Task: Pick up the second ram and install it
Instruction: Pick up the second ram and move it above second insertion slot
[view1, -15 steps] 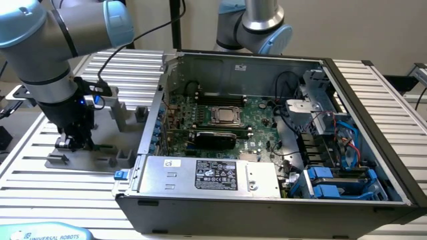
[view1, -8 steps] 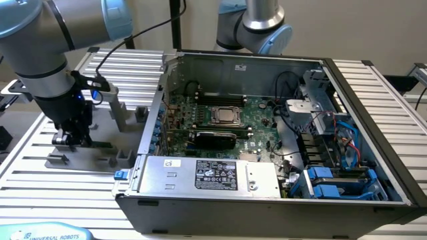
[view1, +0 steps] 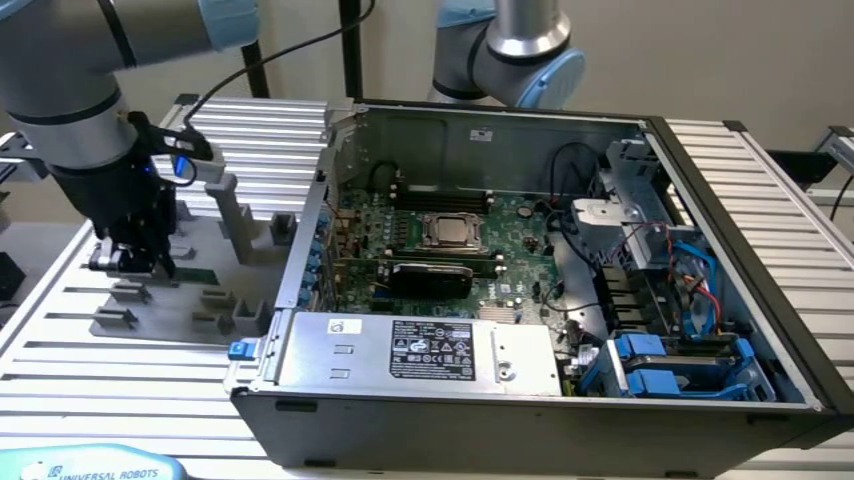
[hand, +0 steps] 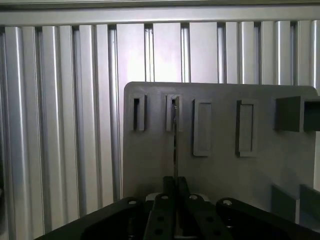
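Wrist view: jaws clenched on the edge-on second ram (hand: 175, 145), its far end above the grey holder (hand: 150, 165).

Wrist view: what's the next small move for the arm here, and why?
Likely a short straight lift, carrying the second ram clear of the gray holder. The gripper has its jaws shut on the stick's edge, while its far end hangs above a holder slot, so it's already free.
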